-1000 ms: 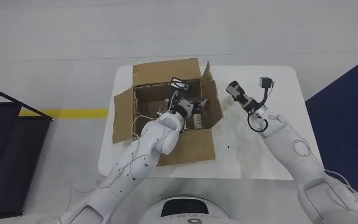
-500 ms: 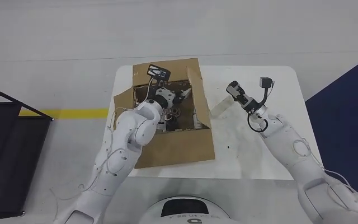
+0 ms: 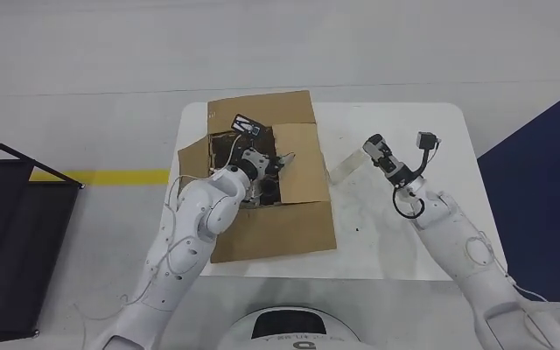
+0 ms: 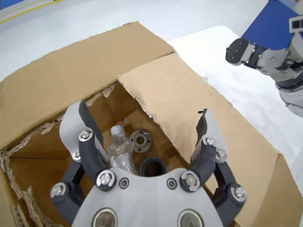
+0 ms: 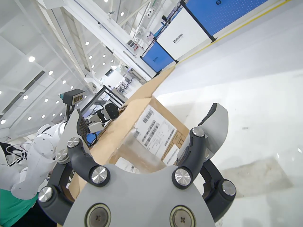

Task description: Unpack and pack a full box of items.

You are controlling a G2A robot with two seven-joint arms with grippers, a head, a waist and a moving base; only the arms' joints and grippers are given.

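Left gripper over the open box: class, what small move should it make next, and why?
Probably lower straight down toward the clear bottle. The left gripper hangs open above the box, and the bottle lies just below it, with a metal flange and black ring beside, so it looks like the easiest item to take out.

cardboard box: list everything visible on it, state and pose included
The cardboard box is brown corrugated board with ragged, torn edges, standing on the white table. Its far, left and near flaps are spread outward. The right flap is folded in over part of the opening. White barcode labels sit on an outer wall. Inside lie a clear plastic bottle, a metal flange and a black ring. The left gripper hangs open above the opening; whether it touches the box cannot be told.
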